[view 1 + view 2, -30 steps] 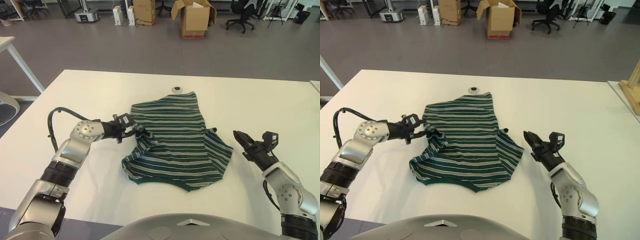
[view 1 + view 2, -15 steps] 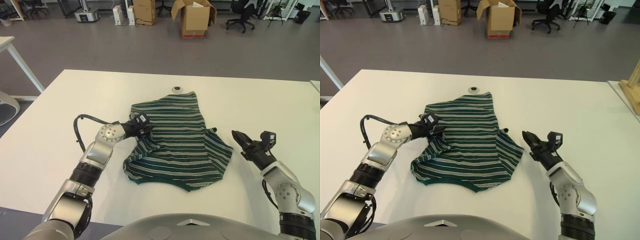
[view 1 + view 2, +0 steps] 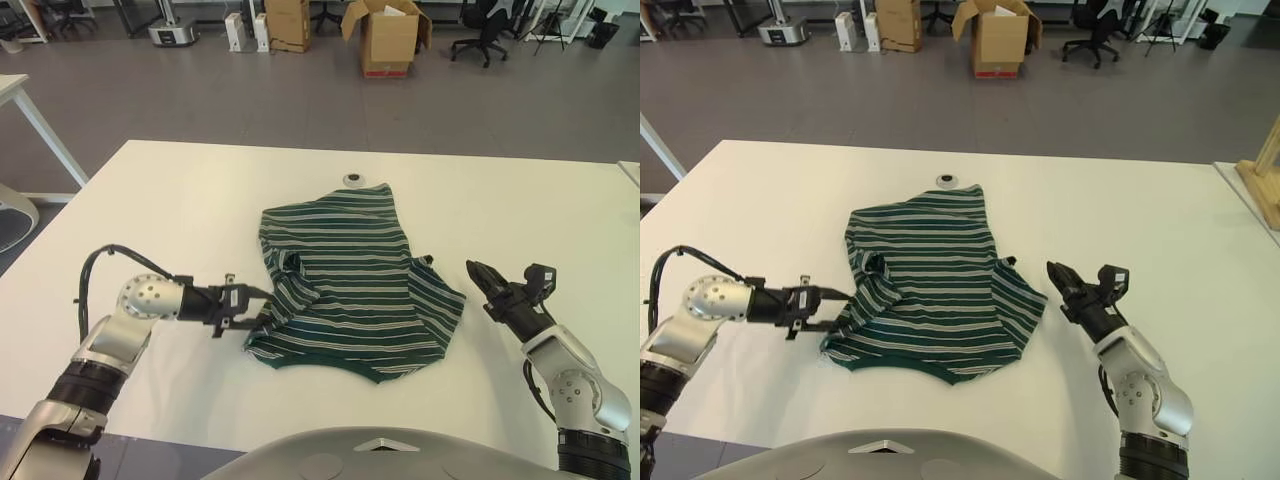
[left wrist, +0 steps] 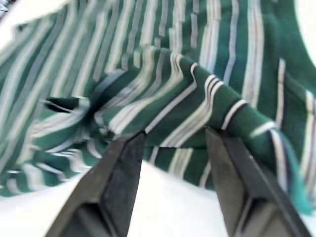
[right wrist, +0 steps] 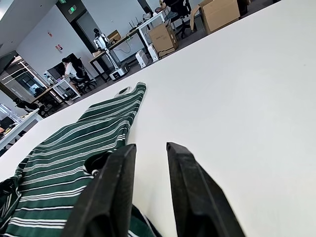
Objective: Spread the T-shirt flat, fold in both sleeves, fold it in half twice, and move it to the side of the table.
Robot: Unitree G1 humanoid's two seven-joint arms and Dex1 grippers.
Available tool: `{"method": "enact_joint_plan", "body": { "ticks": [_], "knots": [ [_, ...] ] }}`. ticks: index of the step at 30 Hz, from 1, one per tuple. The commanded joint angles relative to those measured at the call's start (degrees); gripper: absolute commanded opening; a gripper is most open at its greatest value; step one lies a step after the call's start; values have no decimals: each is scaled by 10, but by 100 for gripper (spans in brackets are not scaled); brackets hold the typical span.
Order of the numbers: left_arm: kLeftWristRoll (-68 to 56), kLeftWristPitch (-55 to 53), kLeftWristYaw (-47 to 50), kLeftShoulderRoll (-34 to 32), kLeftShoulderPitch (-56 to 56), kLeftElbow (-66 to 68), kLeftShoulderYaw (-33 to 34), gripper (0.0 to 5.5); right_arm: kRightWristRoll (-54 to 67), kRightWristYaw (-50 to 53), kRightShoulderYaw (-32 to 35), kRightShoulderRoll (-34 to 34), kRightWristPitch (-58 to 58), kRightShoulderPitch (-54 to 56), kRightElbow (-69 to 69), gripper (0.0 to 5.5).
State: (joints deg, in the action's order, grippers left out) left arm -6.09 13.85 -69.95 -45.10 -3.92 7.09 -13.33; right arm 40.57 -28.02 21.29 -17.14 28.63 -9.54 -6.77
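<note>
Left gripper: your left gripper (image 3: 262, 308) is now sitting at the near-left corner of the green-and-white striped T-shirt (image 3: 350, 270), having drawn back from the left sleeve. Its fingers are standing apart at the shoulder.
Right gripper: your right gripper (image 3: 480, 283) is still hovering just right of the shirt, fingers parted.
T-shirt: it is lying rumpled in the middle of the white counter (image 3: 180, 190), left sleeve now bunched on the body.
</note>
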Motion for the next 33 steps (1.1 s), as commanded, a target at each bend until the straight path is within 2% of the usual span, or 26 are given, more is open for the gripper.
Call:
{"method": "enact_joint_plan", "body": {
  "ticks": [1,5,10,14,16,19,22,27,33],
  "knots": [
    [9,22,-20,-16,47,-17,-20,219,3,2,4,-7,9,2,-1,118],
    [92,101,2,-43,39,59,-41,219,1,4,3,-8,12,3,1,118],
    [91,102,30,-45,35,53,-41,219,19,5,9,-7,36,5,1,118],
    [-90,-109,-25,-94,62,-179,-14,219,97,-8,35,-39,141,-18,-13,118],
    [-139,-172,-46,-114,78,-244,-7,219,107,-4,36,-51,173,-27,-11,118],
    [-202,-248,-43,-107,58,-261,20,219,100,-2,35,-58,188,-42,-6,118],
    [-200,-262,-34,-92,12,-211,43,219,107,-11,41,-64,202,-62,-7,118],
    [-197,-261,15,-54,-23,-161,88,223,135,-18,59,-60,221,-68,3,206],
    [-178,-254,50,-17,-45,-120,99,223,136,-15,45,-49,226,-70,7,320]
  ]
}}
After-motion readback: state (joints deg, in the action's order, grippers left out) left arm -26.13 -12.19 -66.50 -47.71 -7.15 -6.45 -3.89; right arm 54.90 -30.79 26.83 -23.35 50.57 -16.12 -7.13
